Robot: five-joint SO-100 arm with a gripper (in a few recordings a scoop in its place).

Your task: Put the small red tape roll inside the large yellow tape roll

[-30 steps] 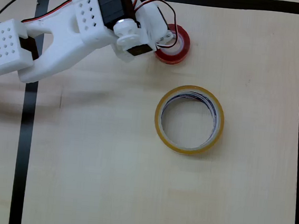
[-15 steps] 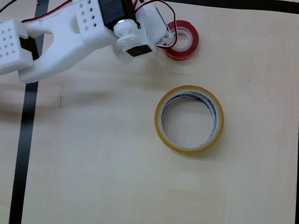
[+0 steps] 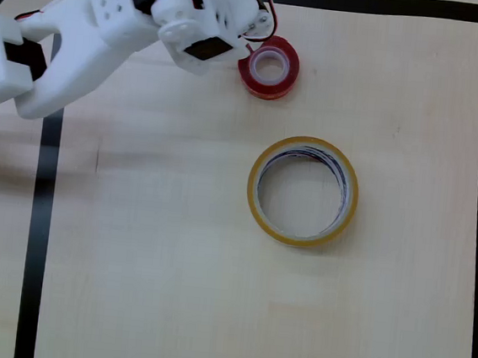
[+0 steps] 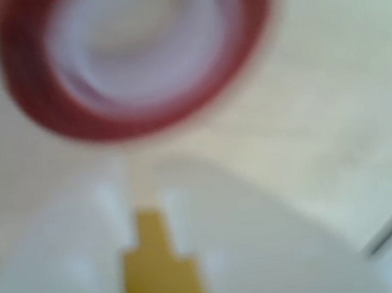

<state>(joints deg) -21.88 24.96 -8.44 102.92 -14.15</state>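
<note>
The small red tape roll (image 3: 269, 66) lies flat on the counter (image 3: 171, 266), well apart from the large yellow tape roll (image 3: 303, 191) nearer the camera. The tool (image 3: 251, 36), just left of it, could shove it aside rather than grip it. Whether the tool's jaws are apart cannot be told. The arm (image 3: 84, 33) reaches in low from the far left.

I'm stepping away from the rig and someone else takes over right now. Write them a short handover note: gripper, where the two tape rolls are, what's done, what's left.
Gripper: at the left rim of the small red tape roll in the overhead view, not holding it. The wrist view is blurred, so open or shut is unclear.
Small red tape roll: flat on the table near the top black tape line, apart from the other roll.
Large yellow tape roll: flat at mid-table, its hole empty.
Done: the arm has reached the red roll.
Left: grasp the red roll, carry it over the yellow ring and set it down inside the hole.
</note>
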